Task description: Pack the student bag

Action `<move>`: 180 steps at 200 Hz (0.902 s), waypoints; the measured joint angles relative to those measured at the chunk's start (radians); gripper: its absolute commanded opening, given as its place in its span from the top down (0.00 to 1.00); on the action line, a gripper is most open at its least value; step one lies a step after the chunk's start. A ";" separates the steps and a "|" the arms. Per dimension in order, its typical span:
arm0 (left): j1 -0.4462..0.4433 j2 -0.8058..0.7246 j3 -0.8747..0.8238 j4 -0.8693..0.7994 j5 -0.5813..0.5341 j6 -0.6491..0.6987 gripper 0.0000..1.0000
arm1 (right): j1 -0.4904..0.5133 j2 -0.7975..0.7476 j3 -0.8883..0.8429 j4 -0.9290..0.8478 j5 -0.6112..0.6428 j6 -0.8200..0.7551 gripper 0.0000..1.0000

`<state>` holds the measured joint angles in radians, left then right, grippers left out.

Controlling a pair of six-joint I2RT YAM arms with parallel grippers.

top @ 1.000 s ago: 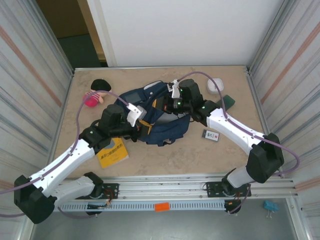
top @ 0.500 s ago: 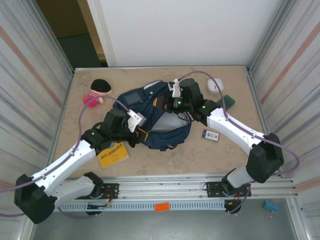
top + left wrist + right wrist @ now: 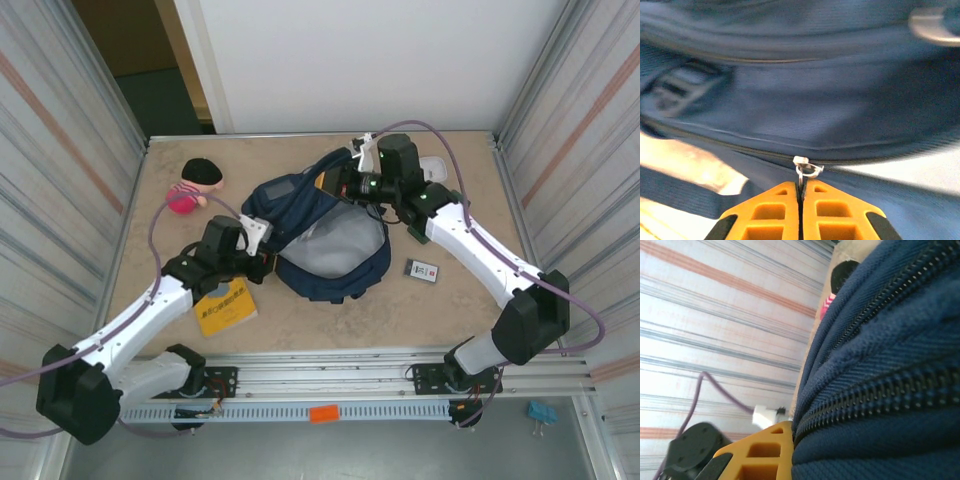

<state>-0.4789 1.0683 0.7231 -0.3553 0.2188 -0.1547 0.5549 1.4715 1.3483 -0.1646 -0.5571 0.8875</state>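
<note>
Now likely unzipping bag (image 3: 300, 200): left gripper (image 3: 801, 186) clamped shut on zip pull (image 3: 805, 168); right gripper (image 3: 352, 185) at rim, grip unclear. Next: release, fetch book (image 3: 222, 305).

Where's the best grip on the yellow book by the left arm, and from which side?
The yellow book lies flat on the table, its far-left corner hidden beneath the left arm. Probably pinch the exposed near-right edge, coming in low from the open right side; lying flat, it offers no other hold.
</note>
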 measured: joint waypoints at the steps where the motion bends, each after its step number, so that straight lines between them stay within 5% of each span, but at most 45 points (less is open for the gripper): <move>1: 0.002 0.002 0.000 0.002 -0.001 -0.001 0.98 | 0.000 0.000 0.001 0.000 0.000 -0.001 1.00; 70: 0.199 0.259 0.020 0.189 -0.067 -0.080 0.94 | 0.004 -0.008 0.042 -0.032 -0.037 -0.013 1.00; 129: 0.205 0.218 0.085 0.216 -0.066 -0.145 0.45 | 0.013 -0.045 -0.045 0.024 0.114 -0.013 1.00; 180: 0.205 -0.027 0.039 0.196 -0.047 -0.251 0.35 | 0.030 -0.035 -0.164 0.182 0.254 -0.008 1.00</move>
<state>-0.2737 1.0416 0.7616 -0.1589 0.1715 -0.4061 0.5846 1.4368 1.1847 0.0174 -0.3035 0.8799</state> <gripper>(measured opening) 0.647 0.075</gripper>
